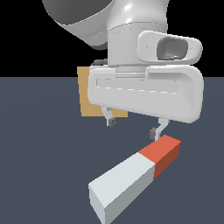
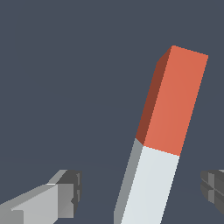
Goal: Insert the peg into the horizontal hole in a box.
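The peg (image 1: 133,175) lies flat on the dark floor, a pale grey-white bar with a red-orange end toward the exterior view's right. In the wrist view the peg (image 2: 159,140) lies between the two fingertips. My gripper (image 1: 133,127) hangs open above the peg's red end, its fingers (image 1: 110,120) apart and touching nothing. The tan-orange box (image 1: 89,96) stands behind the gripper and is mostly hidden by the hand. The hole is hidden.
The dark grey floor (image 1: 39,166) spreads around the peg. The arm's white wrist and hand (image 1: 144,92) fill the upper middle of the exterior view.
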Available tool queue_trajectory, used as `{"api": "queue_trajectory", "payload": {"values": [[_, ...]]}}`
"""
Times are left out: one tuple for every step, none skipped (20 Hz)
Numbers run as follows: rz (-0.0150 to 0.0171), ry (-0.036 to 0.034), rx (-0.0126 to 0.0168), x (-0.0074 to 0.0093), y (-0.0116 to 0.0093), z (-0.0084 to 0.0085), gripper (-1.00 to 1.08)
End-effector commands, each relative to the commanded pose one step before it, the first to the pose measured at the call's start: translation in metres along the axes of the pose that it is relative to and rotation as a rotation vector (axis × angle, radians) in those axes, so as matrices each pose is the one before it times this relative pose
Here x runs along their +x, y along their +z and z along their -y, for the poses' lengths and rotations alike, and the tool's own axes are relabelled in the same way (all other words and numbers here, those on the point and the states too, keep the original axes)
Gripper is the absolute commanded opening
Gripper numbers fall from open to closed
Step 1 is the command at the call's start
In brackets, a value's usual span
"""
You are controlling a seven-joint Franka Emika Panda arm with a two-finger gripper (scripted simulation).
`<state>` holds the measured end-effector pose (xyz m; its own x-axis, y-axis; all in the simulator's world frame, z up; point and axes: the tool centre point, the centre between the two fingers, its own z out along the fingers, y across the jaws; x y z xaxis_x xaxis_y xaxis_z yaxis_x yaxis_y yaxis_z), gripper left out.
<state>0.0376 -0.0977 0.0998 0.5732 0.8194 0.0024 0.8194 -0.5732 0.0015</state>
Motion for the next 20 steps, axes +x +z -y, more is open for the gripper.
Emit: {"api": "queue_trajectory", "payload": {"values": [[0.00099, 0.08475, -0.00052, -0.01238, 0.00844, -0.00846, 1.00], [0.00036, 0.02844, 0.00009, -0.00430, 0.00292, -0.00284, 1.00], [0.00032, 0.02629, 0.00010, -0.00398, 0.00270, -0.00261, 1.00], [0.00028, 0.02412, 0.00011, -0.00366, 0.00247, -0.00238, 1.00], [0.00024, 0.02192, 0.00013, -0.00334, 0.00225, -0.00215, 1.00], [0.00020, 0.01970, 0.00013, -0.00301, 0.00202, -0.00191, 1.00], [0.00016, 0.01744, 0.00014, -0.00267, 0.00179, -0.00167, 1.00], [0.00013, 0.01517, 0.00014, -0.00233, 0.00156, -0.00144, 1.00], [0.00011, 0.01288, 0.00013, -0.00198, 0.00133, -0.00121, 1.00], [0.00008, 0.01056, 0.00011, -0.00163, 0.00109, -0.00099, 1.00], [0.00006, 0.00823, 0.00010, -0.00127, 0.00085, -0.00076, 1.00], [0.00004, 0.00590, 0.00007, -0.00092, 0.00061, -0.00055, 1.00], [0.00002, 0.00352, 0.00004, -0.00054, 0.00036, -0.00032, 1.00], [0.00001, 0.00120, 0.00002, -0.00019, 0.00012, -0.00012, 1.00], [0.00060, -0.00645, 0.00022, 0.00040, -0.00042, 0.00041, 1.00], [0.00000, 0.00000, 0.00000, 0.00002, 0.00041, 0.00003, 1.00], [0.00000, 0.00000, 0.00000, 0.00006, 0.00122, 0.00009, 1.00], [-0.00009, 0.00068, 0.00004, -0.00027, 0.00200, -0.00013, 1.00], [0.00000, 0.00000, 0.00000, 0.00012, 0.00283, 0.00022, 1.00], [-0.00009, 0.00068, 0.00004, -0.00022, 0.00360, 0.00001, 1.00]]}}
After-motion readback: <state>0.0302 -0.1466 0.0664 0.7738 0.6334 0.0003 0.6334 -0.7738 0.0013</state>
